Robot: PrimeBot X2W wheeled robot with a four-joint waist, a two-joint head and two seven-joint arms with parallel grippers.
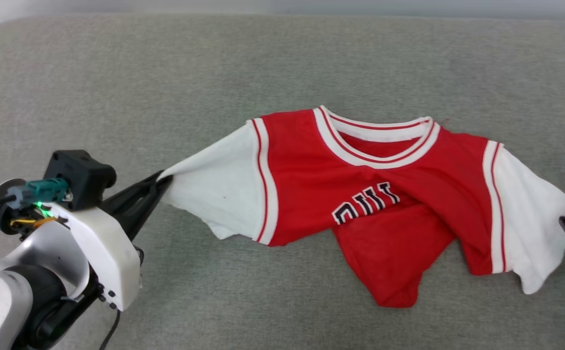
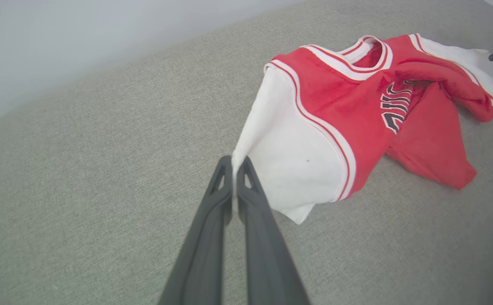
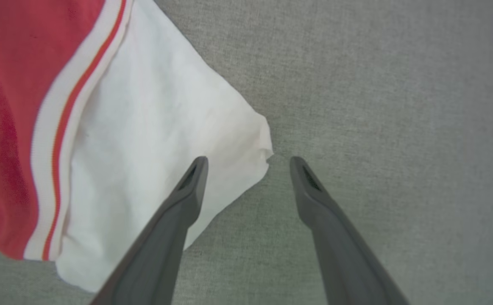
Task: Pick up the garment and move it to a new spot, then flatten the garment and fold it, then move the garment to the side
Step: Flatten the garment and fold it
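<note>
A grey fabric surface (image 1: 165, 73) carries the garment (image 1: 311, 175). The red jersey sprawls between the two sets of jaws, collar on the side away from the robot. Its red body is bunched and folded over itself, so only part of the black-and-white chest lettering (image 1: 365, 204) shows.

The left gripper (image 2: 234, 163) has its jaws pressed together, pinching the outer edge of one white sleeve (image 1: 214, 194). That sleeve is drawn out to a point at the jaw tips, and the rest of the shirt spreads away beyond them.

The right gripper (image 3: 248, 161) has its jaws spread wide at the far end of the shirt, by the other white sleeve (image 3: 144, 140). In the right wrist view, one finger (image 3: 187, 195) lies over this sleeve's corner, and the other finger (image 3: 318, 199) is over bare grey fabric just beside it. The corner's tip sits between the two. The finger over the grey fabric does not touch the cloth; whether the one over the corner touches it cannot be told.
</note>
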